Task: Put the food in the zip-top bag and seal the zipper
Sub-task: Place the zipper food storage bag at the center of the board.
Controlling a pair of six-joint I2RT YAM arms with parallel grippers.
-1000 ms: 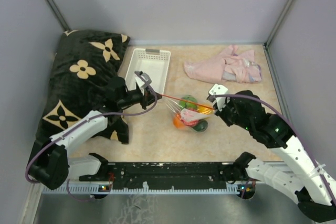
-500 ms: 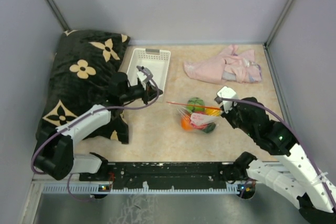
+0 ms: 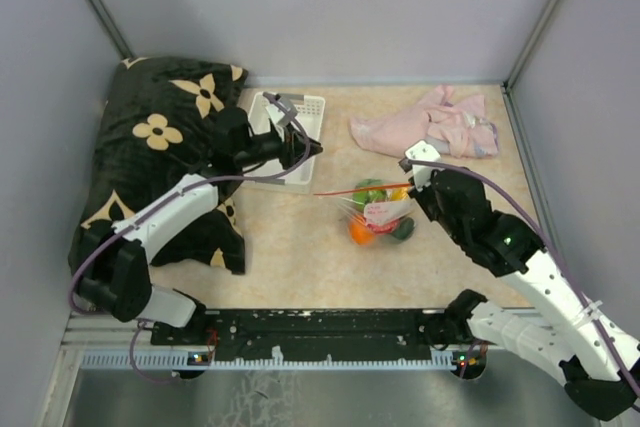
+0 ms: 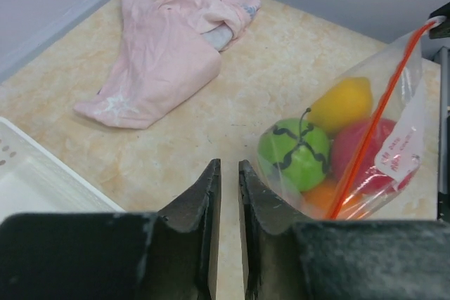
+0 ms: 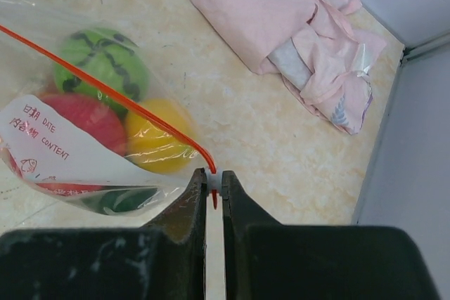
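Note:
The clear zip-top bag (image 3: 378, 215) hangs over mid-table with the food inside: a green ball (image 4: 294, 152), a yellow piece (image 4: 342, 103), a red piece (image 5: 77, 121) and an orange one (image 3: 357, 232). Its red-orange zipper (image 3: 358, 190) runs straight leftward from my right gripper (image 3: 412, 185), which is shut on the strip's right end (image 5: 214, 173). The zipper's left end is free. My left gripper (image 3: 312, 148) hovers over the white basket's right edge, left of the bag. Its jaws (image 4: 226, 166) stand a narrow gap apart with nothing between them.
A white slotted basket (image 3: 300, 107) stands at the back left, partly under the left arm. A crumpled pink cloth (image 3: 425, 127) lies at the back right. A black flowered pillow (image 3: 150, 147) fills the left side. Grey walls close in the table.
My left gripper let go of the zipper's left end, drew back up over the basket and parted its jaws slightly. The bag, held by the right gripper, shifted a little right.

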